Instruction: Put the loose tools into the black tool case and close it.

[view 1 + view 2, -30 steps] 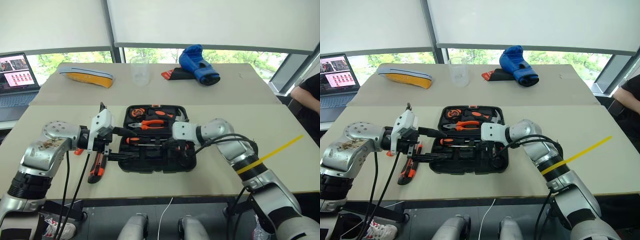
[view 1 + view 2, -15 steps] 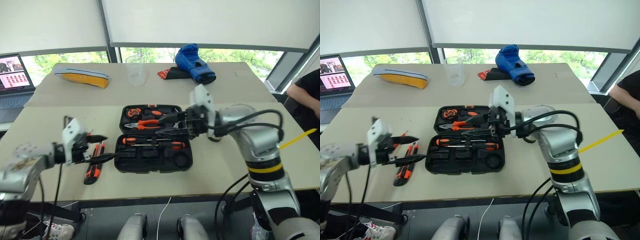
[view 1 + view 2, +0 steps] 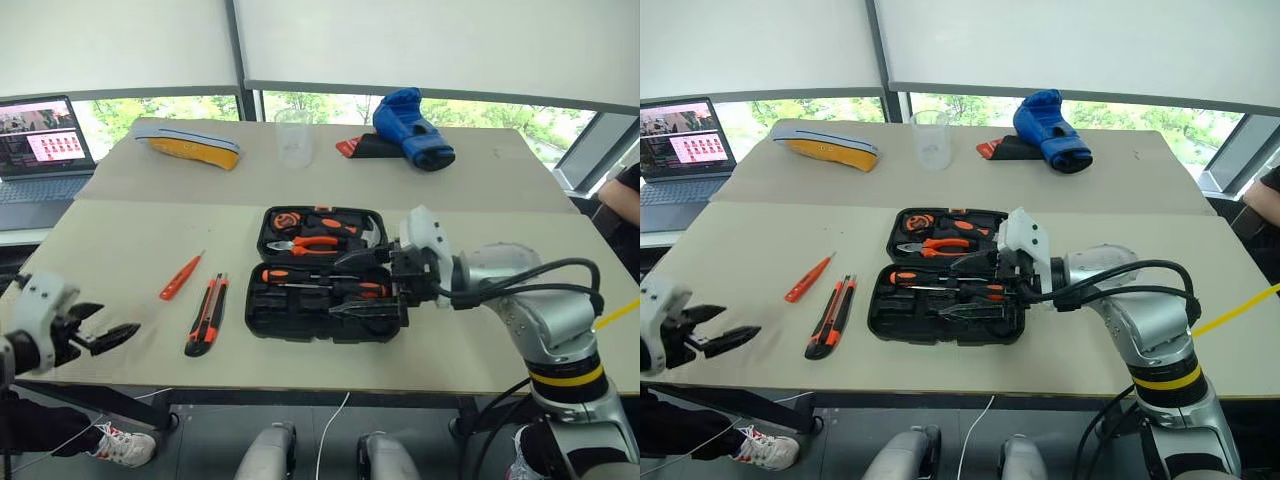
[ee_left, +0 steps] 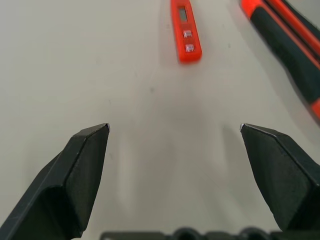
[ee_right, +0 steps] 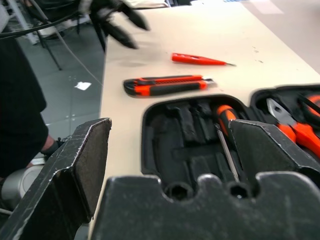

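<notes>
I've got the black tool case (image 3: 325, 275) lying open flat on the near table (image 3: 120, 250), roughly centre, lid half toward the windows and slot half toward me. In the lid half I see orange-handled pliers (image 3: 310, 243) plus a couple of other tools I can't ID. In the near half two black-and-orange screwdrivers (image 3: 320, 282) sit lengthwise along the edge by the hinge; rest of the moulded slots look dark, can't tell what's in them. Still loose on the table, left of the case: the small orange screwdriver (image 3: 181, 276), lying at an angle, and just beside it, nearer the case, the orange-and-black utility knife (image 3: 206, 314), pointing roughly away from me; the two aren't touching. R gripper (image 3: 372, 283) hangs over the right part of the case, pointing left across it, fingers spread wide w/ nothing between them; right wrist view looks over the slot half toward the knife and small screwdriver. L gripper (image 3: 100, 332) is off at the front-left corner of the table, well apart from the case, fingers spread wide, empty; left wrist view shows bare tabletop between the fingertips (image 4: 92, 150) w/ the small screwdriver's end and the knife's handle beyond. On the far table: blue boxing glove (image 3: 412, 130), clear cup (image 3: 293, 143), yellow-and-grey object (image 3: 189, 148), laptop (image 3: 40, 145) at left.
</notes>
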